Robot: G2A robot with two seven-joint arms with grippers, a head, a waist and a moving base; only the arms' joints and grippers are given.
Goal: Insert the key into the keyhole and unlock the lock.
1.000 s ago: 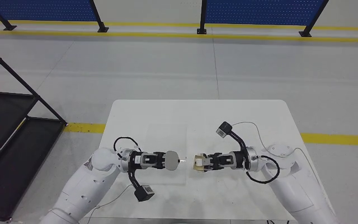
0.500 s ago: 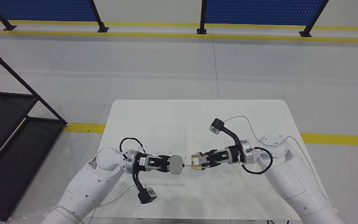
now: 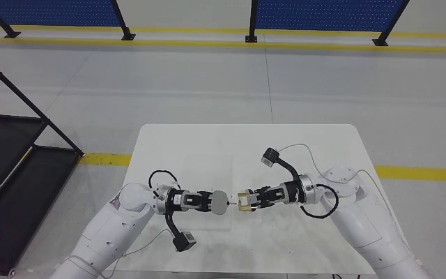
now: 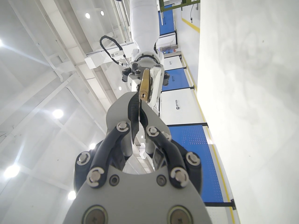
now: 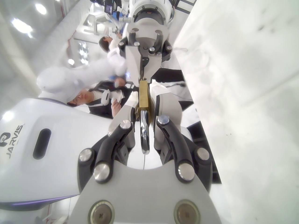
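Above the white surface, left claw closed on a small silver key, its tip at the keyhole of a brass padlock, gripped by the right claw.

Left gripper, right gripper clamped; facing closely

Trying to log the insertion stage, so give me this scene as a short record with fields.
left gripper: shut on key, held above the table
right gripper: shut on padlock
shackle: points back toward the right gripper's palm
alignment: key in line with the padlock, end to end
key tip: at the keyhole; depth cannot be told
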